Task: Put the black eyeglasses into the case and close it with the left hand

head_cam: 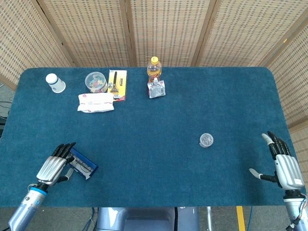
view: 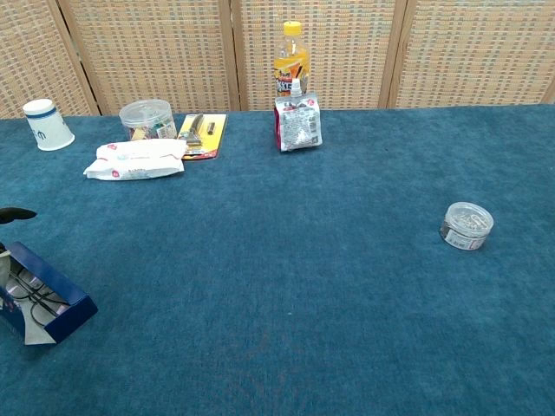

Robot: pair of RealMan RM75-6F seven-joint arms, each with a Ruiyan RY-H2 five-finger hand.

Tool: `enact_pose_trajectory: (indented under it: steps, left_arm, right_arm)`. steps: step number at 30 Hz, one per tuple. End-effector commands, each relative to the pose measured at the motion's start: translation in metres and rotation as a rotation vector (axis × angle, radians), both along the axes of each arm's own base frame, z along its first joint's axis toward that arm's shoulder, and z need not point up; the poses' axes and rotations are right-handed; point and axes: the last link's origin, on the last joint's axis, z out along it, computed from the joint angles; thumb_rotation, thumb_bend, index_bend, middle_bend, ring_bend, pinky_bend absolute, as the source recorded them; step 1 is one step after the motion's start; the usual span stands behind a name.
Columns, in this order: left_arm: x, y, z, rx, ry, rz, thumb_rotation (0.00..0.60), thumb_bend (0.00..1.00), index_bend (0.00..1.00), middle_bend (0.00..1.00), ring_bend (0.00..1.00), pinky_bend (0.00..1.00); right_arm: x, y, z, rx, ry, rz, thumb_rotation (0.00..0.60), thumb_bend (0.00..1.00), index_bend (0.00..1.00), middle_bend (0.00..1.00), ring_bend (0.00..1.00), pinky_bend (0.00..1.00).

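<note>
The blue eyeglass case (head_cam: 85,165) lies open near the table's front left edge, and in the chest view the case (view: 54,302) sits at the far left. The black eyeglasses (view: 31,295) lie inside it. My left hand (head_cam: 52,168) holds the case's left side, fingers stretched over it and thumb beside it. Only a dark fingertip (view: 16,212) of that hand shows in the chest view. My right hand (head_cam: 284,164) hovers at the table's front right corner, fingers spread and holding nothing.
Along the back stand a white cup (head_cam: 56,83), a clear tub (head_cam: 96,82), a yellow card pack (head_cam: 117,84), a tissue packet (head_cam: 96,102), a yellow-capped bottle (head_cam: 153,68) and a pouch (head_cam: 156,89). A small round tin (head_cam: 206,140) sits centre right.
</note>
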Motion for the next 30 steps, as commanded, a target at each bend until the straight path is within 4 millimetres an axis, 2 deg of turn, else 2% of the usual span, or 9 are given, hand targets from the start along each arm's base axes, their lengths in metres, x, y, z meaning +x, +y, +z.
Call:
enact_pose_trajectory:
  steps: [1,7,14,16,20,21,23,30]
  left_arm:
    - [0.008,0.014,-0.005,-0.016,-0.012,0.013,0.600,0.52,0.80,0.00,0.00,0.00]
    - [0.016,0.035,-0.013,-0.039,-0.039,0.046,0.600,0.52,0.80,0.00,0.00,0.00]
    - [0.018,0.045,-0.020,-0.054,-0.029,0.064,0.600,0.51,0.79,0.00,0.00,0.00]
    - [0.017,0.045,-0.021,-0.062,-0.028,0.065,0.600,0.50,0.70,0.00,0.00,0.00]
    - [0.017,0.045,-0.021,-0.063,-0.044,0.064,0.600,0.48,0.12,0.00,0.00,0.00]
    - [0.018,0.046,-0.020,-0.057,-0.050,0.062,0.600,0.48,0.03,0.00,0.00,0.00]
    - [0.019,0.047,-0.018,-0.044,-0.066,0.054,0.600,0.47,0.00,0.00,0.00,0.00]
    - [0.025,0.052,-0.001,0.009,-0.116,0.004,0.600,0.45,0.00,0.00,0.00,0.00]
  right_arm:
    - [0.000,0.000,0.000,0.000,-0.001,0.000,0.600,0.00,0.00,0.00,0.00,0.00]
    - [0.000,-0.001,0.000,0.002,-0.002,-0.001,0.600,0.00,0.00,0.00,0.00,0.00]
    - [0.000,0.000,0.000,0.004,0.000,-0.001,0.600,0.00,0.00,0.00,0.00,0.00]
    - [0.000,0.000,0.000,0.003,0.000,-0.001,0.600,0.00,0.00,0.00,0.00,0.00]
    - [0.000,0.000,0.000,0.003,0.000,-0.001,0.600,0.00,0.00,0.00,0.00,0.00]
    - [0.000,0.000,0.000,0.003,0.000,-0.001,0.600,0.00,0.00,0.00,0.00,0.00]
    - [0.000,0.000,0.000,0.003,0.000,-0.001,0.600,0.00,0.00,0.00,0.00,0.00]
    - [0.000,0.000,0.000,0.004,0.004,-0.001,0.600,0.00,0.00,0.00,0.00,0.00]
